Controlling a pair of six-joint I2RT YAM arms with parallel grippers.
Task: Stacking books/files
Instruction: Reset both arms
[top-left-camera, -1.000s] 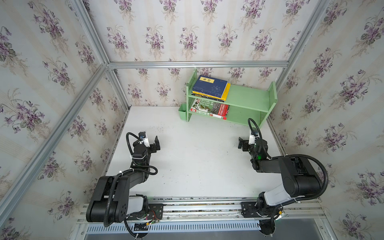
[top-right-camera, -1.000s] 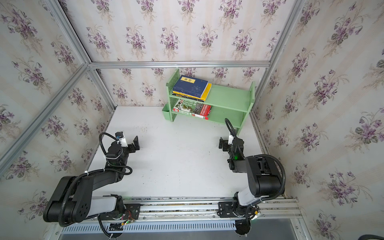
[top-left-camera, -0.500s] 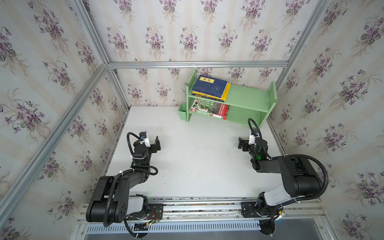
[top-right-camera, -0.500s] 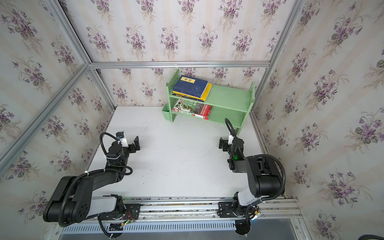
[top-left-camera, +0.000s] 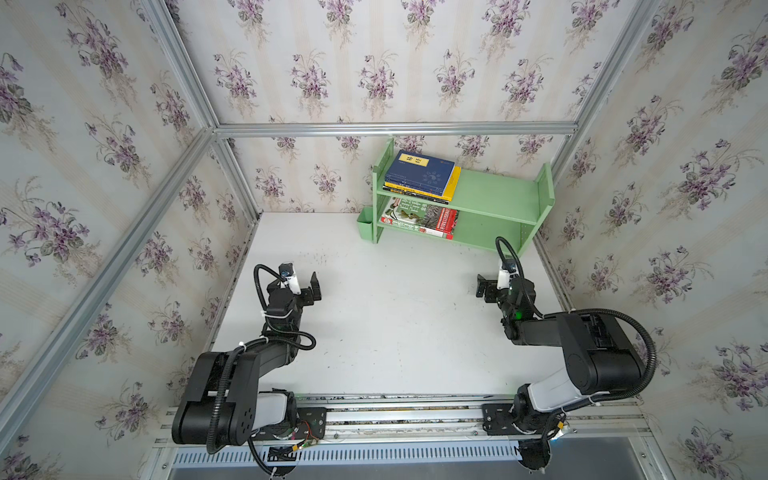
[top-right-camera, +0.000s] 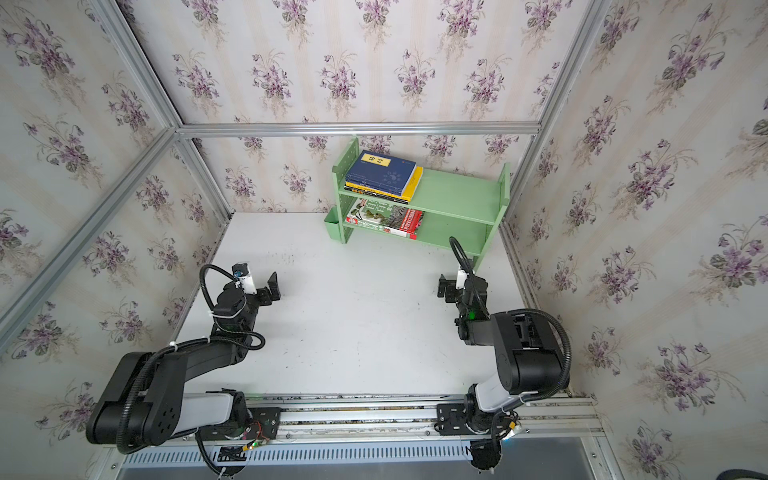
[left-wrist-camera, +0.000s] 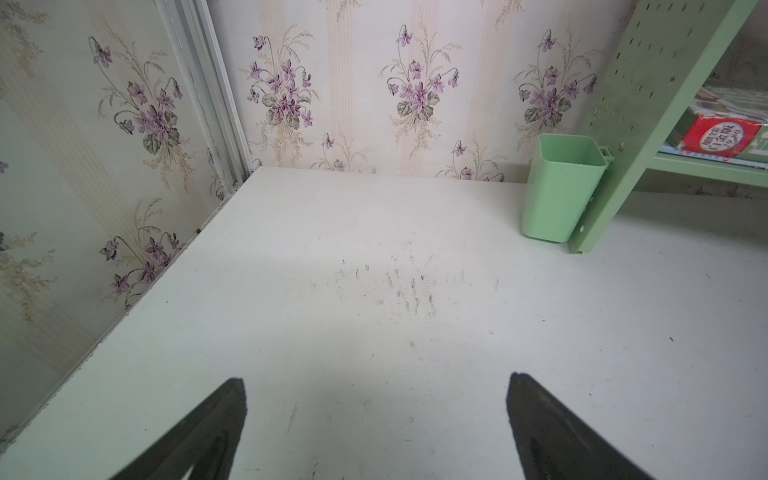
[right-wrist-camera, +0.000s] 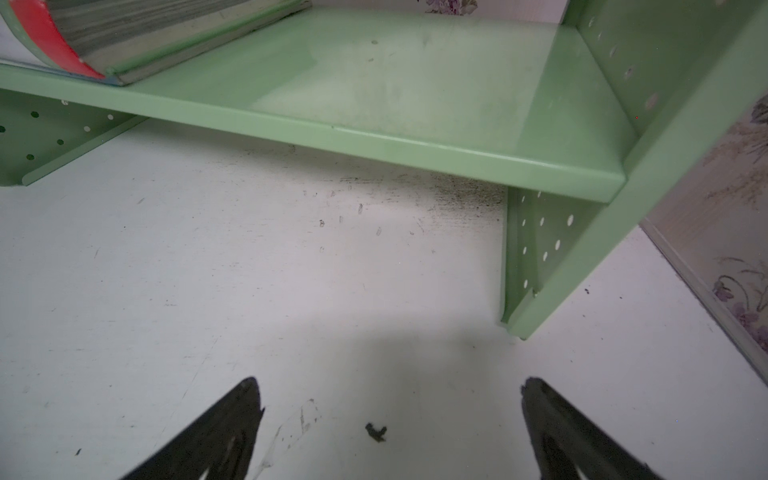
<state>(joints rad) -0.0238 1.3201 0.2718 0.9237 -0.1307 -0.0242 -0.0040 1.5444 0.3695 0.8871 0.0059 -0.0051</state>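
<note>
Books (top-right-camera: 384, 176) lay in two flat piles at the left end of the pale green shelf (top-left-camera: 498, 195), which stood at the back of the desk (top-left-camera: 395, 332). On the upper tier a navy volume (top-left-camera: 419, 172) with a yellow label topped the stack, with a yellow cover and a dark one showing at its edges. On the lower tier the plant-photo cover (top-left-camera: 417, 214) with its red band lay uppermost on a thinner pile. I could not count how many sat beneath either. A small green cup (top-left-camera: 365, 222) hung on the shelf's left side, and the right half of both tiers was bare.

Well apart from all that, the left hand (top-left-camera: 316, 287) and the right hand (top-left-camera: 481, 286) hovered low over the desk, one to each side. Each had its fingers spread wide and held nothing. Nothing had shifted in the last second: arms, hands and piles stayed exactly where they were. No loose book was left on the desk, so I judged the stacking done, or at least paused, with both arms drawn back to rest.
</note>
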